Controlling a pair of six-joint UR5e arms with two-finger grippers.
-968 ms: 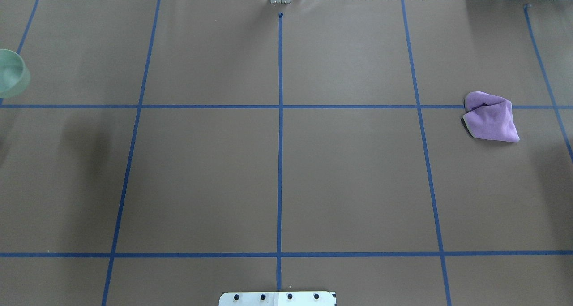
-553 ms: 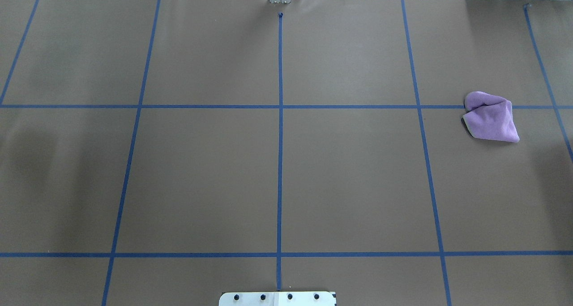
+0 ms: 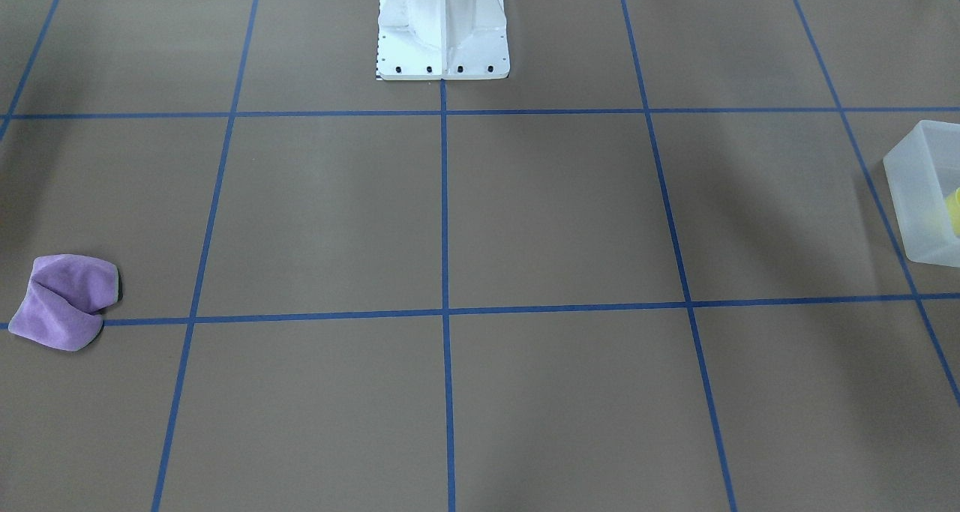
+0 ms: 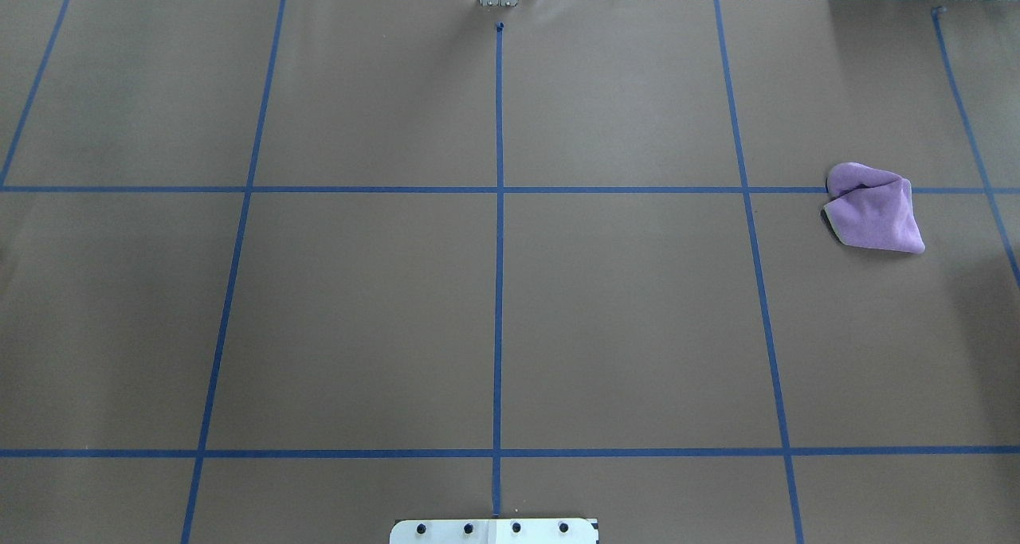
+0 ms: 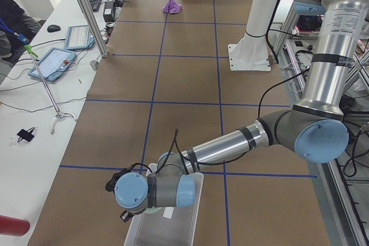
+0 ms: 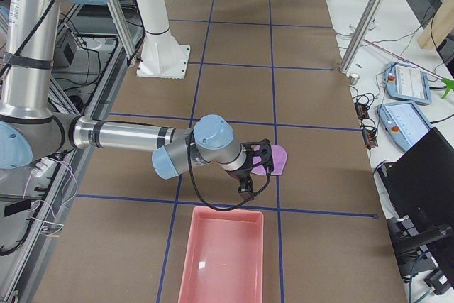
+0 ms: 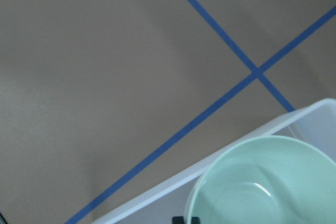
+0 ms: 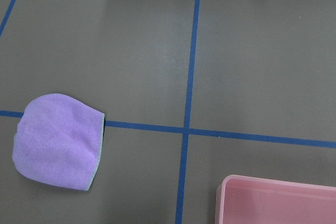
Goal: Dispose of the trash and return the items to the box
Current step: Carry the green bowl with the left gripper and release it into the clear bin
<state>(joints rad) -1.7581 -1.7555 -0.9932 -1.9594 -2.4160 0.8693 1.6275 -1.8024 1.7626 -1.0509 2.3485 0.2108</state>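
Note:
In the left wrist view the pale mint-green bowl point(image 7: 268, 184) hangs close under the camera, overlapping the rim of the frosted white box point(image 7: 157, 192). A dark bit of one finger point(image 7: 186, 220) shows at the bowl's edge, so my left gripper looks shut on the bowl. In the exterior left view the left wrist point(image 5: 153, 191) hovers over the box point(image 5: 173, 226). The yellow cup point(image 3: 954, 212) lies inside the box point(image 3: 919, 190). My right gripper point(image 6: 252, 168) hovers beside a purple cloth point(image 6: 278, 160); I cannot tell whether it is open or shut.
The purple cloth point(image 4: 872, 208) lies on the brown table with blue tape lines. A pink bin point(image 6: 223, 253) stands at the right end, its corner in the right wrist view point(image 8: 278, 200). The white robot base point(image 3: 442, 25) stands mid-table.
The mint-green bowl at the left edge of the overhead view one second ago has gone out of that view to the left. The purple cloth has not moved.

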